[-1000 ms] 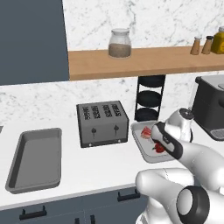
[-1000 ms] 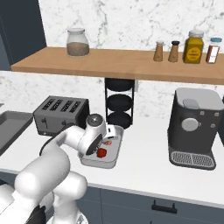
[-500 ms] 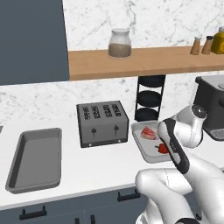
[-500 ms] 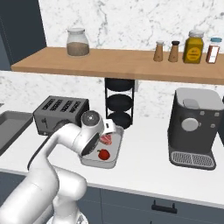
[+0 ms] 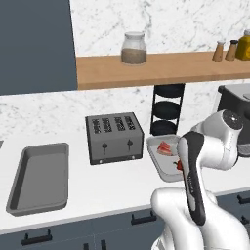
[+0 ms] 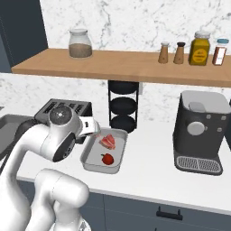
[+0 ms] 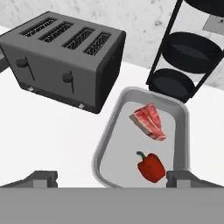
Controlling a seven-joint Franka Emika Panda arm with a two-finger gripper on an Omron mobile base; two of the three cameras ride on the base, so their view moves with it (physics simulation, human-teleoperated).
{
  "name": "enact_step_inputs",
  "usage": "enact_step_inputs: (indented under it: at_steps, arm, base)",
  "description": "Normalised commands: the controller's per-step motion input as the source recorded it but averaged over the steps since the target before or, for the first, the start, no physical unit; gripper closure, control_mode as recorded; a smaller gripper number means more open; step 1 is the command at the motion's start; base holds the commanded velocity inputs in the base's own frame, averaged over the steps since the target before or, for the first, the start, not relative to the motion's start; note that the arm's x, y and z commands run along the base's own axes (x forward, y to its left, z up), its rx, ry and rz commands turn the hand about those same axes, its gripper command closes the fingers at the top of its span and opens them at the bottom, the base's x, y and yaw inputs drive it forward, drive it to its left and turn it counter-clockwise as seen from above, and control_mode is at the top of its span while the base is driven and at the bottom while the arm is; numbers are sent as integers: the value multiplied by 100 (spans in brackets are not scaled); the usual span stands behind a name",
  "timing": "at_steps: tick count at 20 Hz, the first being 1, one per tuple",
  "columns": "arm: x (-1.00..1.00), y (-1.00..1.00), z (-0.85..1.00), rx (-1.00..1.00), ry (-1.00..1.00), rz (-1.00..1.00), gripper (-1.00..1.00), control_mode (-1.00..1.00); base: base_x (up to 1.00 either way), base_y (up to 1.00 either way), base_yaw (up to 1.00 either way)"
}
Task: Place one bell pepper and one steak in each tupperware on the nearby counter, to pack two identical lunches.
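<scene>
At the far left of the counter (image 5: 112, 185) we see one tupperware (image 5: 39, 177) lying bare, with no pepper or steak in it, so we judge that lunch is not yet packed. To its right stands the dark four-slot toaster (image 5: 114, 138), and just right of that sits the second tupperware (image 6: 118, 153), close in front of the black three-tier stand (image 6: 122, 104). This one holds a steak (image 7: 148, 122) toward its far end and a bell pepper (image 7: 151, 166) nearer to us, the two apart from each other (neither touches the wall, as far as we can tell). We take this half of the task as done. The gripper (image 7: 111, 178) hangs above the filled tray with its jaws spread wide and nothing between them. We cannot see the other pepper or steak here. Further right a dark coffee machine (image 6: 200, 131) sits on the white top. Behind runs a marble wall with a wooden shelf (image 6: 131, 66) carrying a glass jar (image 6: 80, 43), shakers and bottles.
</scene>
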Motion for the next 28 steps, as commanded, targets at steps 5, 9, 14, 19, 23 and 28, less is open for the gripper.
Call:
enact_step_inputs:
  at_steps: [5,9,14,19,23,28]
  arm:
    - [-35,65,33,0,-21,-8,-100,-100]
    - [-54,45,-2,0,-35,-5,-100,-100]
    - [-58,14,-39,0,-48,-2,-100,-100]
    - [-41,0,-56,0,-49,0,-100,-100]
    - [-5,-6,-75,6,-34,-1,-100,-100]
    - [38,-3,-100,7,-5,0,-100,-100]
  base:
    - [0,0,0]
    - [0,0,0]
    - [0,0,0]
    - [0,0,0]
    - [0,0,0]
    - [0,0,0]
